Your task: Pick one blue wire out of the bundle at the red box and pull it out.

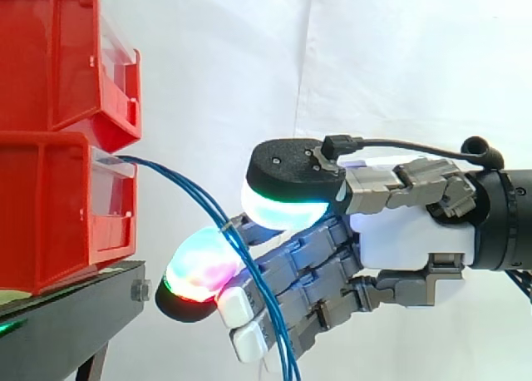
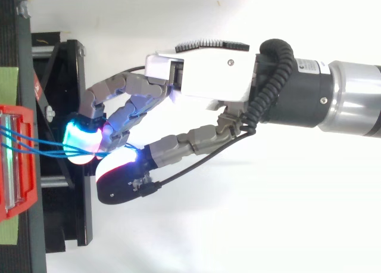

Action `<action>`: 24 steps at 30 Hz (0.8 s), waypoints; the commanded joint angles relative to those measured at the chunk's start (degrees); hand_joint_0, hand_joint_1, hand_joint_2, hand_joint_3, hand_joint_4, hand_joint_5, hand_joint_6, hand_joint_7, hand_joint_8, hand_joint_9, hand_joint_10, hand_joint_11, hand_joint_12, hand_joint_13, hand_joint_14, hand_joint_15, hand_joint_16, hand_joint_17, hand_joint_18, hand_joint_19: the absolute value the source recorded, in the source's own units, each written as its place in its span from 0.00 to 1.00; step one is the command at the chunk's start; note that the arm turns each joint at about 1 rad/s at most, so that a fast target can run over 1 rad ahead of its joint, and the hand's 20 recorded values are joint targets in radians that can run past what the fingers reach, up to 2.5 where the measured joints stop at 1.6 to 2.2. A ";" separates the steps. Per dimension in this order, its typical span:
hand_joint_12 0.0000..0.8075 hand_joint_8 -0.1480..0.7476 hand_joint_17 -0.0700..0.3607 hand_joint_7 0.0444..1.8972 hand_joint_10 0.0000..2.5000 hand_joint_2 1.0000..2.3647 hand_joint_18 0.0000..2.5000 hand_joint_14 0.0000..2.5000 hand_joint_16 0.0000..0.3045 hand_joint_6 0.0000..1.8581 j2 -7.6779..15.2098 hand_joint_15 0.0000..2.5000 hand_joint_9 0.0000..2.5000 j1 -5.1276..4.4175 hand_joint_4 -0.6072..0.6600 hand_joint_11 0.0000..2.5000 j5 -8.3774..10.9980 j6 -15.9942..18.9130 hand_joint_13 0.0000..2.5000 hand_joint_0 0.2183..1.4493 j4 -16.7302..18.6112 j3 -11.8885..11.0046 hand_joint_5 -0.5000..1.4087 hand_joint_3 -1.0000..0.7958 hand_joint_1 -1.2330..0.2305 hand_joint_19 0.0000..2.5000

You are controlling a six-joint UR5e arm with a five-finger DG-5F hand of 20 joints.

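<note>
robot hand | open beside thin blue wires | glossy red box

Lighting: bright, even; we record the white curtain nearly washed out. Glare: highlights on the silver arm. Shadows: faint, soft, beneath the robot hand, whose pads glow cyan and magenta against the blue wires.

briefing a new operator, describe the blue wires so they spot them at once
Find the stacked red bins on the black stand. From the lower bin's front, thin blue wires arc out and down past the robot hand; nothing else there is thin and blue.
</note>
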State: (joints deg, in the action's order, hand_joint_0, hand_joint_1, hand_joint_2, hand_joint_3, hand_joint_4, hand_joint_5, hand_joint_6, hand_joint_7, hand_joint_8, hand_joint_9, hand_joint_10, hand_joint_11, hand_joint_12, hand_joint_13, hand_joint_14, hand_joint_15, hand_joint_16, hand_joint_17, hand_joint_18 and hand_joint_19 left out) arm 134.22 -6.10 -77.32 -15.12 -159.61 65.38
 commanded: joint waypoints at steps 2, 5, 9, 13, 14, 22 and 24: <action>0.53 0.54 0.46 0.41 0.00 0.01 0.28 0.01 0.19 0.49 -0.01 0.17 0.26 0.12 0.67 0.17 -0.03 0.00 0.31 0.32 0.00 0.01 0.15 0.45 0.32 0.18; 0.53 0.54 0.46 0.39 0.00 0.01 0.28 0.01 0.19 0.49 -0.01 0.18 0.26 0.12 0.68 0.18 -0.12 0.00 0.31 0.32 0.00 0.01 0.15 0.45 0.32 0.18; 0.53 0.55 0.46 0.40 0.00 0.01 0.28 0.01 0.19 0.49 -0.01 0.18 0.28 0.30 0.69 0.18 -0.64 -0.09 0.31 0.30 0.09 0.01 0.16 0.36 0.33 0.18; 0.54 0.57 0.47 0.41 0.00 0.00 0.29 0.01 0.19 0.49 -0.01 0.18 0.29 0.30 0.70 0.18 -0.82 -0.17 0.31 0.26 0.09 0.01 0.16 0.28 0.34 0.18; 0.55 0.57 0.47 0.41 0.00 0.00 0.29 0.01 0.19 0.49 -0.01 0.18 0.29 0.30 0.70 0.18 -0.82 -0.17 0.32 0.26 0.09 0.01 0.16 0.28 0.34 0.18; 0.54 0.56 0.46 0.45 0.00 0.00 0.31 0.01 0.18 0.50 -0.01 0.18 0.32 0.39 0.69 0.20 -0.82 -0.17 0.33 0.29 0.09 0.01 0.18 0.28 0.30 0.18; 0.54 0.56 0.45 0.46 0.00 0.00 0.31 0.01 0.18 0.50 -0.09 0.18 0.32 0.39 0.67 0.20 -0.82 -0.09 0.34 0.31 0.09 0.01 0.18 0.29 0.29 0.18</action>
State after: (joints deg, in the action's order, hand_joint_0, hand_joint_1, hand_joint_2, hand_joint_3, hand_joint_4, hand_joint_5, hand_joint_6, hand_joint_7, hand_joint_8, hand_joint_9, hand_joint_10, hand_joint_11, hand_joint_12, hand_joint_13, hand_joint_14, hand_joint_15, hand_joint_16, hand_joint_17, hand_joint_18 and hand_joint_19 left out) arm 134.20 -5.75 -78.13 -15.27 -159.52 65.39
